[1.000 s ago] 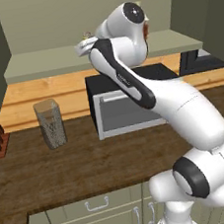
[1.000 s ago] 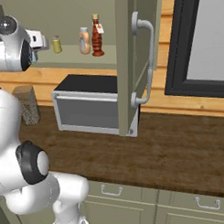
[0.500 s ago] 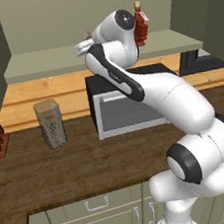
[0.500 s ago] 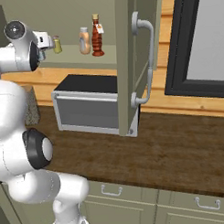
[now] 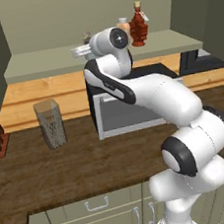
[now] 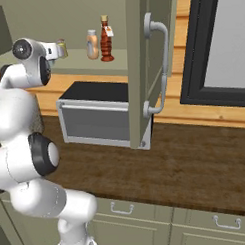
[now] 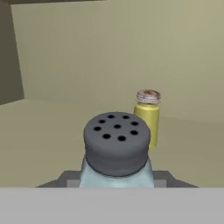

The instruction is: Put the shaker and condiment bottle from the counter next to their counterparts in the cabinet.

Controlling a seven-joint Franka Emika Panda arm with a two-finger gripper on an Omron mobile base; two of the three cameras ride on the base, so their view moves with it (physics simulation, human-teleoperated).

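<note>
Olive-grey cabinet [image 5: 102, 55] walls and a wide pale shelf take up the top of both base views, above the dark wood worktop [image 5: 66, 169]. Half a second ago and a second ago the arm's upper joint stood further right in the left base view, in front of the bottles; now the wrist sits near the upper middle of that frame and the end effector [image 5: 79, 50] reaches leftward over the shelf. In the right base view the same move has carried the hand further right, toward the upper left quarter of the frame. From the hand view, the pale blue shaker [image 7: 117, 151] sits low in the centre, its dark holed cap toward the camera, with the finger tips narrowly closed on its body; whether its base already touches the shelf I cannot tell, since that part is cut off. The yellow-green shaker [image 7: 147, 117] stands upright just behind and to the right of it, near but apart. That suggests the shaker is close to its placing spot and only needs setting down and releasing. The condiment bottle [image 5: 139, 26] already stands on the shelf at the upper right of the left base view, just beside the orange and white bottle [image 6: 93, 44], so that half looks done. A speckled glass jar [image 5: 50, 123] rests on the worktop, unmoved across the pictures.
</note>
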